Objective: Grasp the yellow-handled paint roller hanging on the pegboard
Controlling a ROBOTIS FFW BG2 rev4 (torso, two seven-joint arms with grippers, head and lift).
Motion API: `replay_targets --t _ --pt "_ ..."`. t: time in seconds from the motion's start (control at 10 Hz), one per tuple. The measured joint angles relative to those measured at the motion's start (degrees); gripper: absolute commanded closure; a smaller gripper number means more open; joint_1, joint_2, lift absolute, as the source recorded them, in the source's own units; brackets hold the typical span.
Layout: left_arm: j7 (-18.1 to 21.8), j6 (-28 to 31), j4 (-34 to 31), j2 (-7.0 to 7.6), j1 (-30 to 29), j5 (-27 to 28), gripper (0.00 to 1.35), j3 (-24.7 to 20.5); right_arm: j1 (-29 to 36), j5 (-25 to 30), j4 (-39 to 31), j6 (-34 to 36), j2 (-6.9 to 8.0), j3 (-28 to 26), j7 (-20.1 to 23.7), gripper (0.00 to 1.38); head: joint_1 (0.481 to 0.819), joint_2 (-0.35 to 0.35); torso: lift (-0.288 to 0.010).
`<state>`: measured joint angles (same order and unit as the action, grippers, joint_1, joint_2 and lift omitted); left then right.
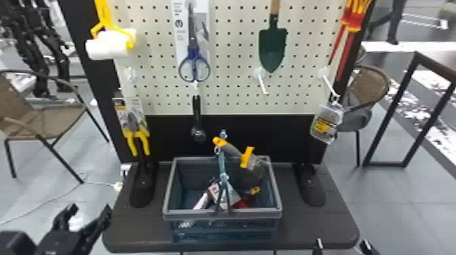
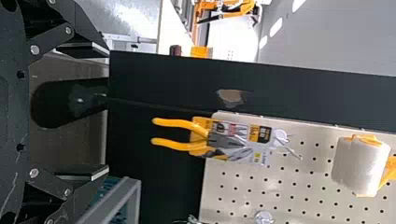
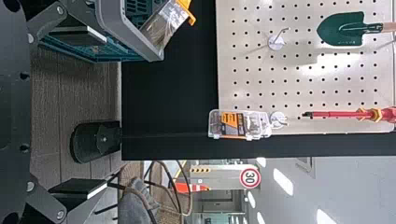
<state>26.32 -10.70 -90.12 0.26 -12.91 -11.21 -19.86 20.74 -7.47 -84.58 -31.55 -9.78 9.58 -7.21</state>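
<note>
jaws of the left gripper [image 1: 90,211] stand wide apart, with nothing held between them. the right gripper [image 1: 341,245] also has its jaws spread wide, and it too is empty. in the head view the left one sits at the lower left, well below the roller, and the right one just reaches in at the bottom edge, toward the right.

the yellow-handled paint roller [image 1: 108,44] hangs at the upper left of the pegboard [image 1: 234,84], handle up and white sleeve down, the sleeve reaching out across the black frame [image 1: 91,64] in that view. neither gripper touches it.

below the roller hang pliers [image 1: 137,140] with yellow handles, on their card. blue-handled scissors [image 1: 194,66] hang to the right of the roller, with a black-handled tool [image 1: 197,118] beneath them. farther right are a green trowel [image 1: 272,47], blade down, and red and yellow screwdrivers [image 1: 349,25], with a small clear case [image 1: 326,123] on a hook lower down.

in front of the board, a basket [image 1: 222,214] stands on the dark base [image 1: 315,227]. a paintbrush [image 1: 234,151] with a grey and yellow handle leans inside it, tilted, handle up, near some red and white packs [image 1: 224,195].
</note>
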Motion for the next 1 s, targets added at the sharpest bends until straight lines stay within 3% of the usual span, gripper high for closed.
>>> replay_targets --t 0.3,0.5,0.7,1.0 --pt "8.9 17.1 -7.9 0.0 8.1 1.3 0.4 -5.0 0.1 -0.1 -0.2 0.0 -0.27 0.0 0.0 0.21 0.549 0.0 -0.1" --pt "10.4 27.3 -12.0 0.89 14.3 2.9 0.4 -7.3 -0.3 0.1 -0.1 0.1 -0.33 0.0 0.0 0.21 0.549 0.0 -0.1" --pt "10.7 34.8 -14.2 5.4 19.7 0.8 0.4 -7.8 -0.3 0.3 -0.1 0.4 -0.33 0.0 0.0 0.21 0.549 0.0 -0.1" --pt "10.4 42.1 -14.8 15.67 27.4 -4.2 0.42 -5.8 -0.9 0.7 -0.1 0.9 -0.46 0.1 0.0 0.21 0.549 0.0 -0.1"
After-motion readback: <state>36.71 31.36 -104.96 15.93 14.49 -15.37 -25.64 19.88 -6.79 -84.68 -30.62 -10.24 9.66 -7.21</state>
